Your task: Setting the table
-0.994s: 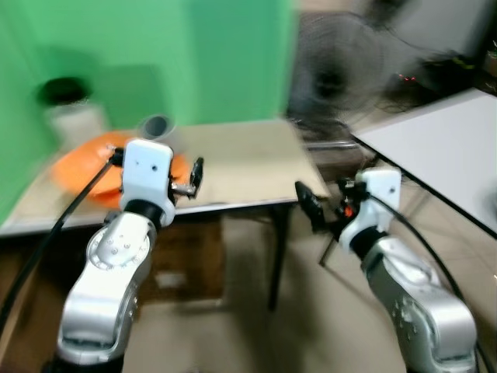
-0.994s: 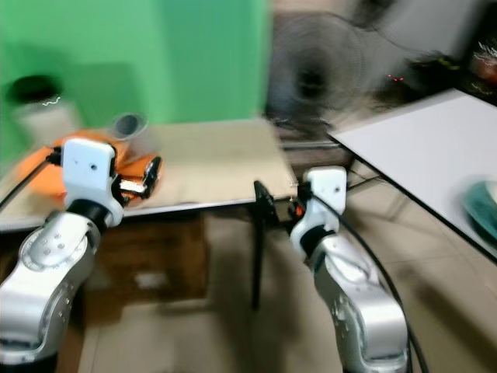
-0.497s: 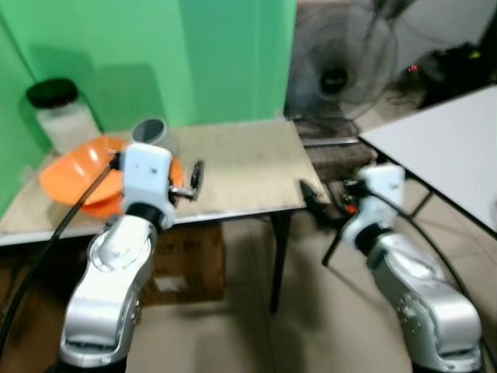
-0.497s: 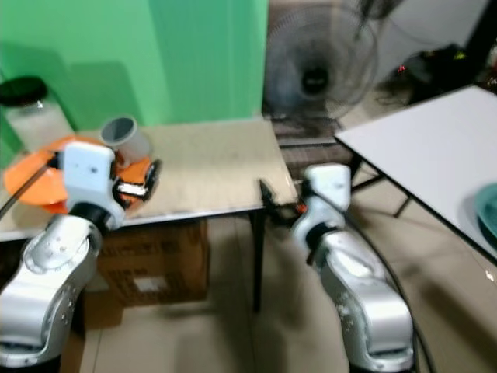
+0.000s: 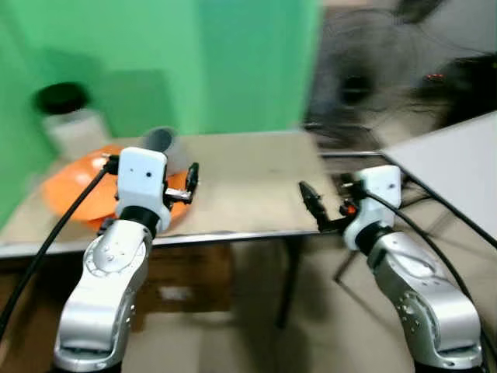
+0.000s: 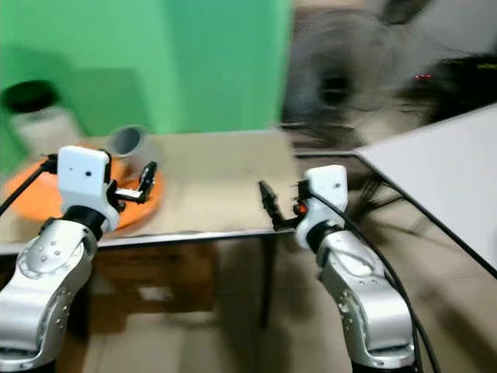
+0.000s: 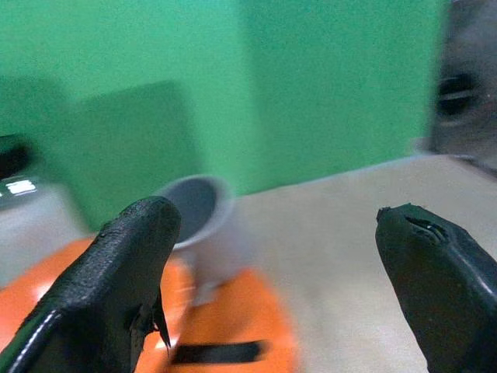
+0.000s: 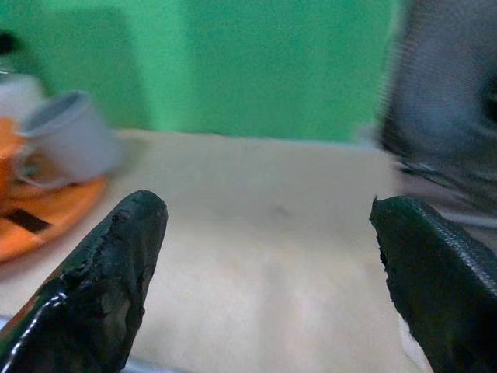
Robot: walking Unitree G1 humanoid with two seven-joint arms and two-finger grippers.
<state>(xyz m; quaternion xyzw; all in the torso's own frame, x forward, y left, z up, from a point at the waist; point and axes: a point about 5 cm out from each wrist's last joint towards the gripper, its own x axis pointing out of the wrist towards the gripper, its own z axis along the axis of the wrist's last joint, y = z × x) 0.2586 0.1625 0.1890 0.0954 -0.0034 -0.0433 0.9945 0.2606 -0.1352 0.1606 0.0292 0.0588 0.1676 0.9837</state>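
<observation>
Both grippers hang in front of the robot with their black fingers spread wide and nothing between them. In the left eye view the left gripper [image 5: 191, 178] sits left of centre, over the near edge of the beige table [image 5: 248, 186], while the right gripper [image 5: 312, 203] sits right of centre at the table's near right corner.

Beyond the left gripper, at the left of the frame, lies an orange plate [image 5: 78, 190]. A grey mug [image 7: 196, 220] stands on its far side, tipped so that its dark mouth faces the camera; the left wrist view shows a thin dark strip lying on the orange surface. Farther back at the upper left stands a pale jar with a black lid [image 5: 66, 116], against a green wall [image 5: 202, 62]. A fan [image 5: 361, 85] blurs at the upper right, and a white table [image 5: 458, 159] juts in from the right edge.

Compared with half a second ago the whole scene has slid rightward in the frame and is blurrier, so the camera has moved; the grippers are spread as before.
</observation>
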